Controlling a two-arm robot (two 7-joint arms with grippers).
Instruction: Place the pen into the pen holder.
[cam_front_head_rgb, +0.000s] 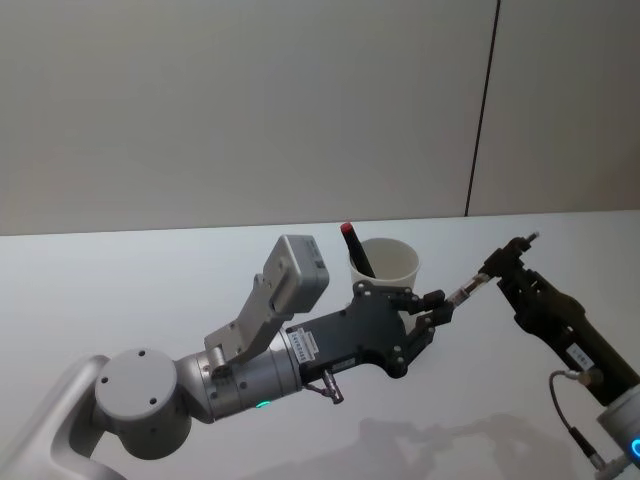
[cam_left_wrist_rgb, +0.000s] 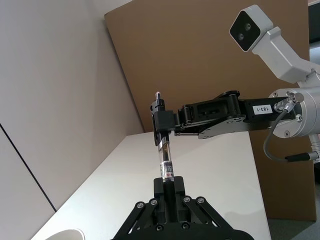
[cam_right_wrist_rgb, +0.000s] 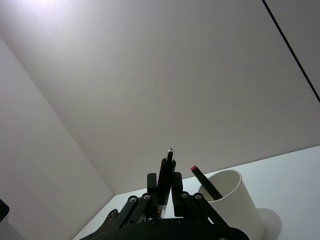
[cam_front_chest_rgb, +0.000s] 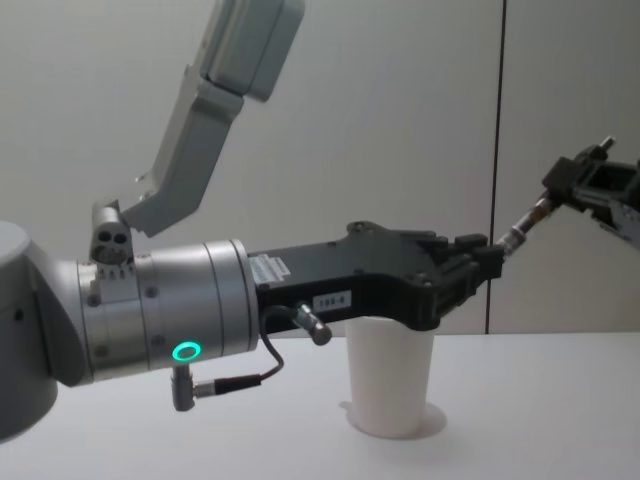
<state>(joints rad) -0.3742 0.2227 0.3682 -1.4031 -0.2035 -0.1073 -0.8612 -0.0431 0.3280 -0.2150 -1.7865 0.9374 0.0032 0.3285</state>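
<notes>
Both hands have hold of the one pen (cam_left_wrist_rgb: 165, 161) at this moment: the left hand (cam_front_head_rgb: 443, 300), reaching across just in front of the pen holder (cam_front_head_rgb: 384, 264), is closed on the pen's lower end, and the right hand (cam_front_head_rgb: 508, 256), off to the holder's right and a little higher, is pinched shut on the upper end near the tip. The pen spans the air between them, slanting up toward the right hand, clear of the white counter (cam_front_head_rgb: 150, 280) and to the right of the holder's rim. The pen holder stands upright on the counter, and a dark pen with a red end (cam_front_head_rgb: 356, 248) already leans inside it (so the cup is not empty, and the new pen will have to share the opening).

By my reading this is a handover in mid-air, with the drop into the holder not yet begun. Which hand is giving and which receiving cannot be told from here. The next move calls for one hand to open and draw away along the pen's line without tugging it, while the other keeps its grip firm. Then the holding hand would need to swing the pen upright over the holder's mouth, aim for the free side beside the leaning pen, and lower it before letting go.
</notes>
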